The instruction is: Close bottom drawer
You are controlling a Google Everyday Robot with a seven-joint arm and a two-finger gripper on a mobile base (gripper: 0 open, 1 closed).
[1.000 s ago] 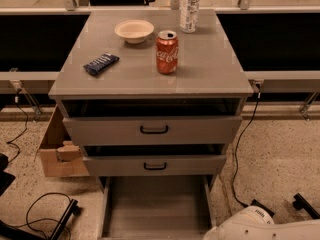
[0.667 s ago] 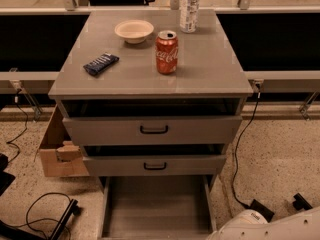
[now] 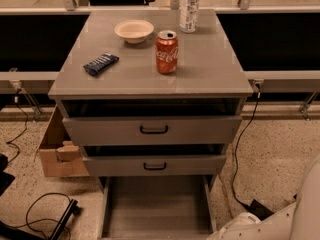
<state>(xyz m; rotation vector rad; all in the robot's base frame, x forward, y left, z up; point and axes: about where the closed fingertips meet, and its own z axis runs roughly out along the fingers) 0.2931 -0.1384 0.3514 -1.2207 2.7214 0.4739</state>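
The bottom drawer (image 3: 157, 204) of the grey cabinet (image 3: 210, 69) is pulled far out. I see its plain grey inside and side rails; its front panel and handle are cut off below the frame. The mid drawer (image 3: 155, 165) and top drawer (image 3: 152, 130) above it stand slightly open, each with a black bar handle. My gripper is out of view. Only a white part of my arm (image 3: 280, 219) shows at the bottom right, beside the drawer's right rail.
On the cabinet top are a red cola can (image 3: 166, 52), a white bowl (image 3: 134, 31), a clear bottle (image 3: 189, 6) and a blue packet (image 3: 100, 64). A cardboard box (image 3: 57, 151) stands left of the cabinet. Black cables (image 3: 45, 209) lie on the floor at left and right.
The white arm part at the bottom right has shifted to the right and now rises along the right edge. The drawers have not moved.
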